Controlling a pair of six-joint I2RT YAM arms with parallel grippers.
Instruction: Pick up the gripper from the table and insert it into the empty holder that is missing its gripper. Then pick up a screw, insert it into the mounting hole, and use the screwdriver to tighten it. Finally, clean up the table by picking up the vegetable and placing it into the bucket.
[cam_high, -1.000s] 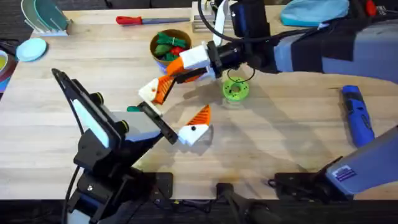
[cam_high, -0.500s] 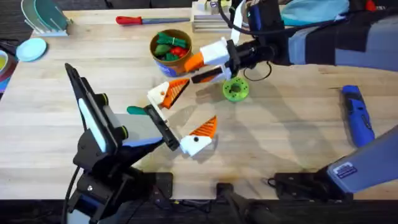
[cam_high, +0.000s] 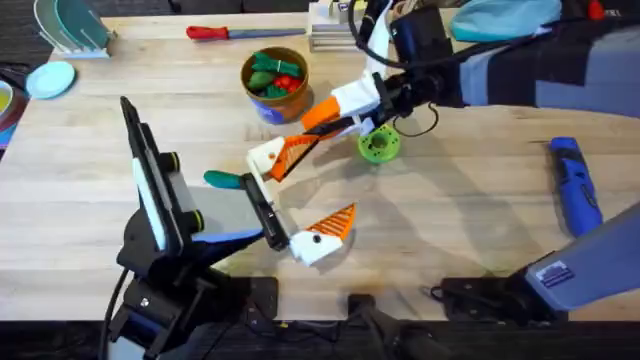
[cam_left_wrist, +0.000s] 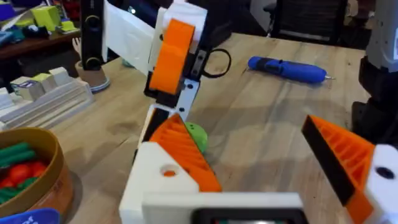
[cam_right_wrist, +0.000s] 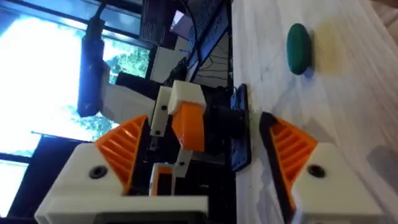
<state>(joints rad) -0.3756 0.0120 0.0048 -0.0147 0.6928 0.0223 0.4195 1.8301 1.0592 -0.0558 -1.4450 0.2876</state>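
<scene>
My left gripper (cam_high: 325, 176) stands open over the table's middle, and both its white finger bases carry orange ribbed pads (cam_left_wrist: 186, 155). My right gripper (cam_high: 322, 120) reaches in from the right, open, its tips just past the left gripper's far finger (cam_high: 272, 156). That finger shows between the right gripper's own pads (cam_right_wrist: 292, 149). A green vegetable (cam_high: 222, 180) (cam_right_wrist: 298, 48) lies on the wood beside the left gripper. The tan bucket (cam_high: 298, 92) (cam_left_wrist: 43, 180) holds green and red vegetables. Far right lies the blue screwdriver (cam_high: 575, 185) (cam_left_wrist: 286, 68). The loose gripper, the screw and an empty holder are out of view.
A green disc (cam_high: 378, 145) sits right under the right wrist. A red-handled driver (cam_high: 225, 32) lies along the back edge, beside a grey rack (cam_left_wrist: 43, 99). At the back left stand a dish rack (cam_high: 70, 28) and a light-blue lid (cam_high: 50, 78).
The right gripper has drawn back to the right, away from the bucket. The left gripper has shifted right and slightly toward the front, still open, and the green vegetable shows more fully.
</scene>
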